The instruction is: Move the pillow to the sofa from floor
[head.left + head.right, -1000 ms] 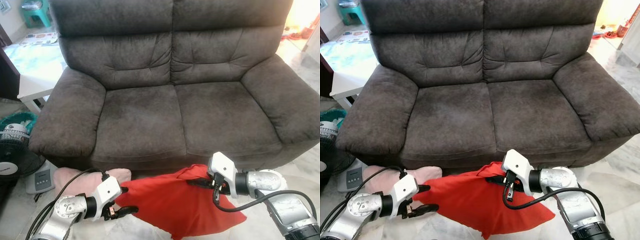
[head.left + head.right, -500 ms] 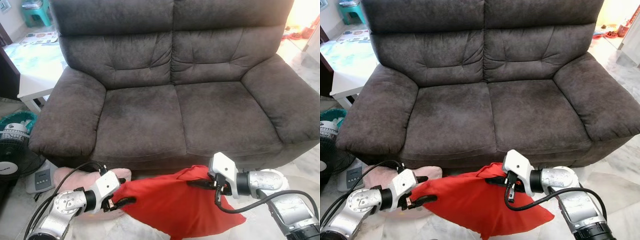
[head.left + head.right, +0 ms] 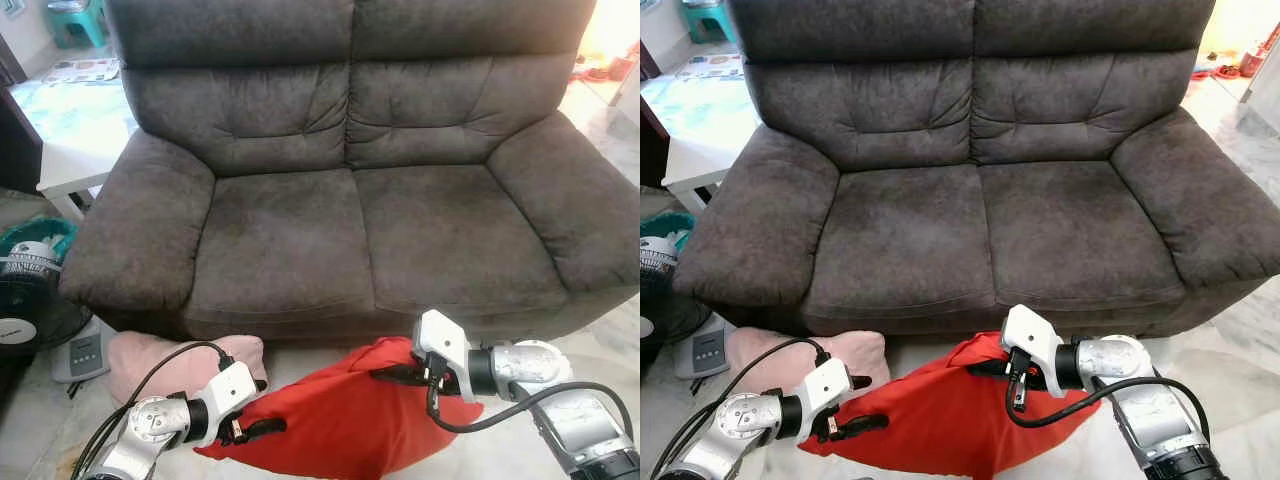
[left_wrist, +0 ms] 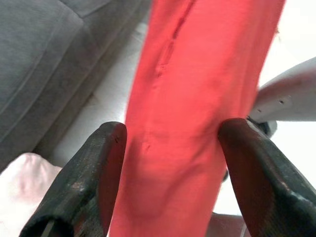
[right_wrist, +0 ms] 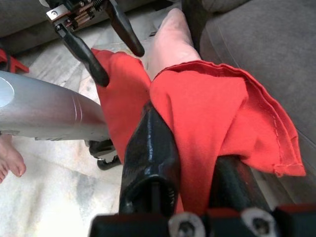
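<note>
the red pillow [image 3: 340, 425] is sitting low in front of the dark grey sofa [image 3: 350, 190], stretched between the two arms just off the pale marble floor [image 3: 1230, 350]; its lower edge is cut off by the bottom of the eye views, so whether it is touching the floor cannot be told. the right gripper [image 3: 395, 373] is pinching a bunched upper corner of the pillow, close under the front edge of the sofa seat; in the right wrist view the two black fingers [image 5: 150, 158] are pressing together with red fabric folded between them. the left gripper [image 3: 262, 408] is standing at the pillow's other end, its jaws spread with the red cloth running between them; in the left wrist view the fingers [image 4: 96, 173] are flanking the fabric on both sides, and they seem to be touching it, though that close view is too blurred to be sure.

a pink pillow [image 3: 150, 355] is lying on the floor beside the sofa's left armrest, partly covered by the left arm and its black cable [image 3: 150, 370]. a fan [image 3: 25, 310] is cut off at the left edge, with a small grey panel of buttons [image 3: 85, 355] next to it. a white table [image 3: 75, 165] is standing behind the armrest. a bare foot [image 5: 12, 160] of a person is showing at the edge of the right wrist view. no containers are holding anything here.
</note>
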`<state>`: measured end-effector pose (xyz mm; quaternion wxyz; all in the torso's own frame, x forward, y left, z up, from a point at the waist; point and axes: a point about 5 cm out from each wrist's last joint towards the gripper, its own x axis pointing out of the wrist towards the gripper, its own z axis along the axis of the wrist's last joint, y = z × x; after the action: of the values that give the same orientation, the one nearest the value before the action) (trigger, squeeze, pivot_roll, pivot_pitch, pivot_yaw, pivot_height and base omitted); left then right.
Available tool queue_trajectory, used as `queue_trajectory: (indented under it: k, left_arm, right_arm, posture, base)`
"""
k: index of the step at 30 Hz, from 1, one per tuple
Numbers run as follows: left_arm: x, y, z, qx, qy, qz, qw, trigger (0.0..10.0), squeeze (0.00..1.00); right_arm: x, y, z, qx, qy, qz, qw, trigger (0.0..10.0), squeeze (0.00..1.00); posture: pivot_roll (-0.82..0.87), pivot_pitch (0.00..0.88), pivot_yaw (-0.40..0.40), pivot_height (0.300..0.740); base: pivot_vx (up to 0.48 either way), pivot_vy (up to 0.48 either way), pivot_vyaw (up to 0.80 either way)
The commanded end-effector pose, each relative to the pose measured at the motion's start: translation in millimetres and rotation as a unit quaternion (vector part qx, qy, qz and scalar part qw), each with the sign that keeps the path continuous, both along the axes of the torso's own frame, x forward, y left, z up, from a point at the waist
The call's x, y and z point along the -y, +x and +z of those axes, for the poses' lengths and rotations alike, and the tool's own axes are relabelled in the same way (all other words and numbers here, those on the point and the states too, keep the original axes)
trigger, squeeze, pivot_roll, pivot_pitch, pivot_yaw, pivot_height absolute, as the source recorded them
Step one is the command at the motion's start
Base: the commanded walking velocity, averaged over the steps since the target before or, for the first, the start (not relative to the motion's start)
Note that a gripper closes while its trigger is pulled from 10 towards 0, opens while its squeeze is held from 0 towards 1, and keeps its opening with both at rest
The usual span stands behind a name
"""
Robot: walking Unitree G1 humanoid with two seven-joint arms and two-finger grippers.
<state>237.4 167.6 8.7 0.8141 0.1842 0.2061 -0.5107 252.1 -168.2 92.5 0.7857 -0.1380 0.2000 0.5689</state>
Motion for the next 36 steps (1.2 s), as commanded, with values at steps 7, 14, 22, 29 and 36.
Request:
queue_trajectory:
  k: [7,14,22,29,36]
  left_arm:
    - [-13.7,-10.3,-17,-0.038,0.050,-0.004,0.998,10.0,0.00]
    - [-19.4,-17.1,-26,-0.051,0.071,-0.003,0.996,10.0,0.00]
    - [-28.4,-16.5,-35,-0.005,0.133,0.034,0.991,10.0,0.00]
    - [-24.1,-14.7,-35,0.002,0.116,0.048,0.992,10.0,0.00]
    - [-16.7,-21.8,-42,-0.009,0.129,0.008,0.992,10.0,0.00]
  right_arm:
    - [-13.7,3.7,23,0.049,0.032,0.028,0.998,10.0,0.00]
    - [-13.3,3.9,23,0.050,0.032,0.028,0.998,10.0,0.00]
    - [-11.1,4.5,25,0.052,0.032,0.027,0.998,10.0,0.00]
    - [-9.7,4.1,26,0.051,0.031,0.027,0.998,10.0,0.00]
    - [-9.4,5.0,27,0.052,0.030,0.028,0.998,10.0,0.00]
  posture:
    - [0.12,0.059,-0.002,0.740]
    - [0.12,0.064,-0.003,0.740]
    - [0.12,0.070,-0.009,0.740]
    - [0.11,0.074,-0.015,0.740]
    - [0.11,0.079,-0.019,0.740]
  base:
    - [0.000,0.000,0.00]
    - [0.000,0.000,0.00]
    - [0.000,0.000,0.00]
    - [0.000,0.000,0.00]
    - [0.000,0.000,0.00]
